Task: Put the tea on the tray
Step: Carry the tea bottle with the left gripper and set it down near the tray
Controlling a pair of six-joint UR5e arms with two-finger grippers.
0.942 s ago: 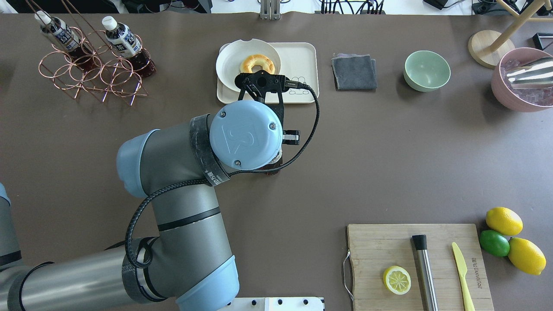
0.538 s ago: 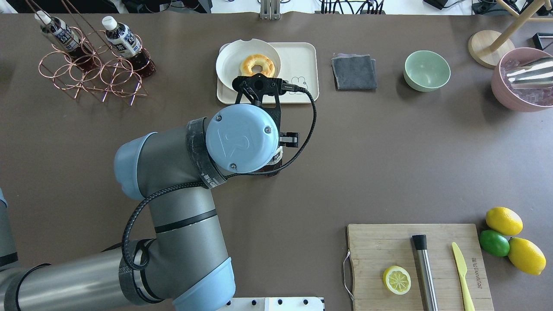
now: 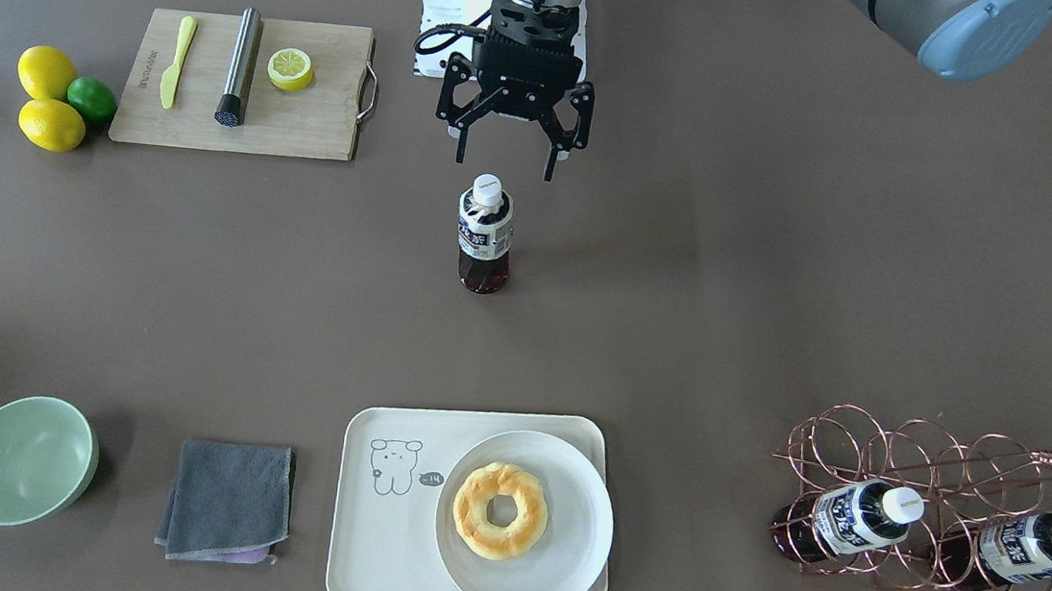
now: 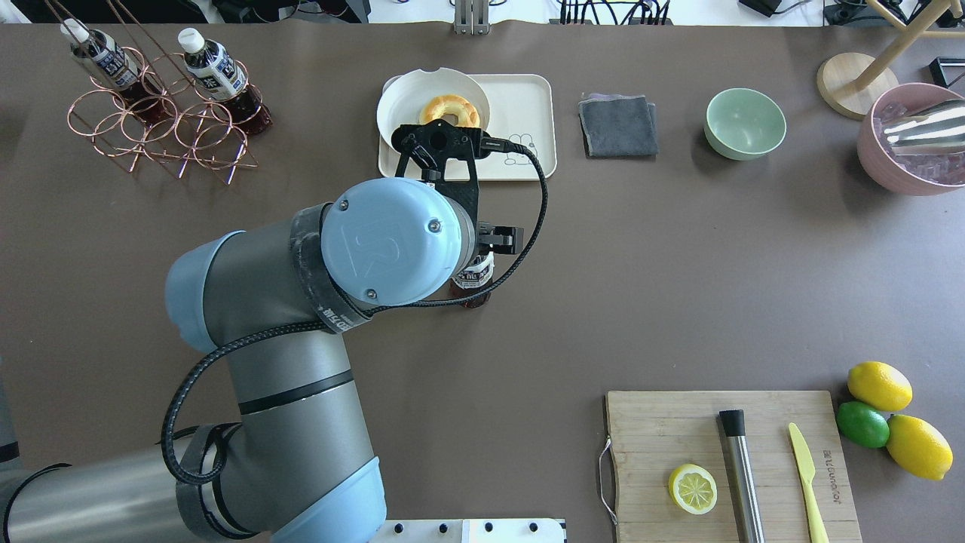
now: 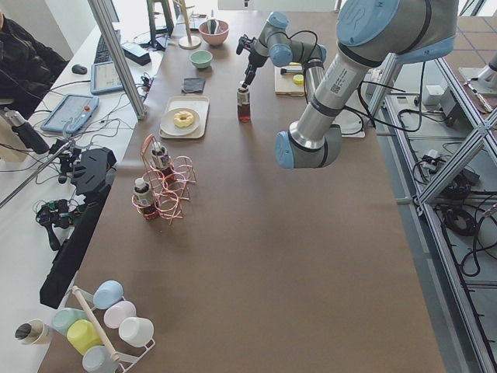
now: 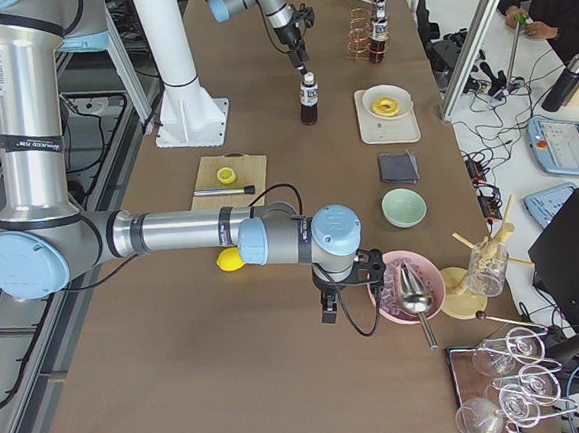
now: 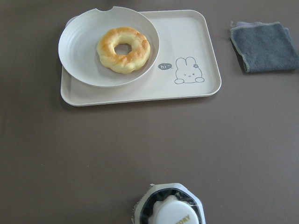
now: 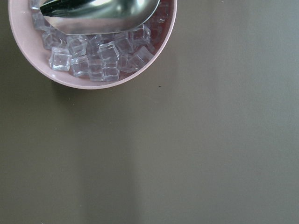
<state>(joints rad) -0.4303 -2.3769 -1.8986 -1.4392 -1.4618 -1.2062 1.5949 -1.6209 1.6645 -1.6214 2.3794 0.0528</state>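
Reaching over the brown table (image 3: 775,310), the left arm (image 4: 301,362) ends at mid-table with its wrist pointing down. The right arm (image 6: 170,231) hovers well above the table beside the pink bowl (image 4: 878,166) of ice. You see the right gripper (image 6: 329,309) only from the side camera, so whether it is spread or closed cannot be told. The tray (image 3: 366,550) sits near the table edge far from the robot and carries the round plate (image 3: 558,569) with a doughnut (image 3: 470,522). The end of the tray with the rabbit drawing is bare. On the left gripper (image 3: 507,166) the fingers are spread wide, holding nothing and touching nothing. The tea (image 3: 485,234) stands upright on the table, not on the tray and well apart from it, on the robot's side of it. You have the bottle under the spread fingers: in the front view the tips hang one to either side above its white cap (image 3: 488,191), with a gap showing. The left wrist camera looks down on that cap at the bottom edge of its view.
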